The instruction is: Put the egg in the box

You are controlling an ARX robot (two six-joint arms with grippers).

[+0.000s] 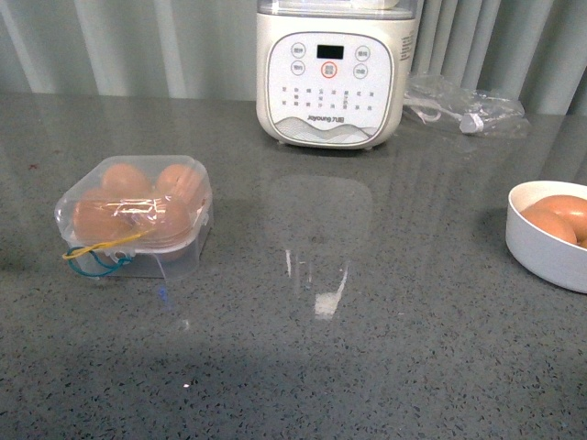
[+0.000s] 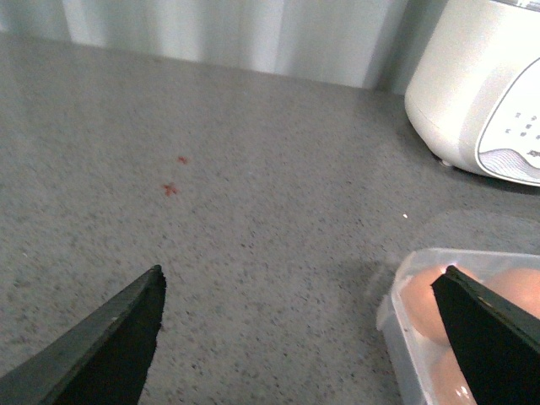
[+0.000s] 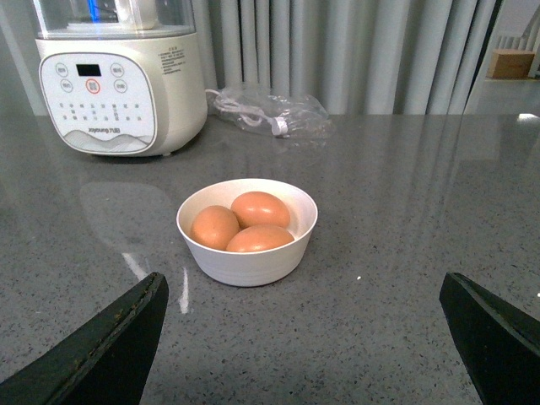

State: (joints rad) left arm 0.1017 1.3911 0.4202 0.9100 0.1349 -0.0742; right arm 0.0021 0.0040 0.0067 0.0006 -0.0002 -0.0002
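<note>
- Small clear plastic egg box (image 1: 136, 218) (lid down) holds brown eggs (image 1: 126, 178).
- Round white bowl (image 3: 246, 261) holds three more.
- Left gripper (image 2: 299, 283) and right gripper (image 3: 302, 291) are both spread, empty.

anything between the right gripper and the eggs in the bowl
Nothing visible. The right gripper is open and the bare countertop runs straight to the white bowl with three eggs.
</note>
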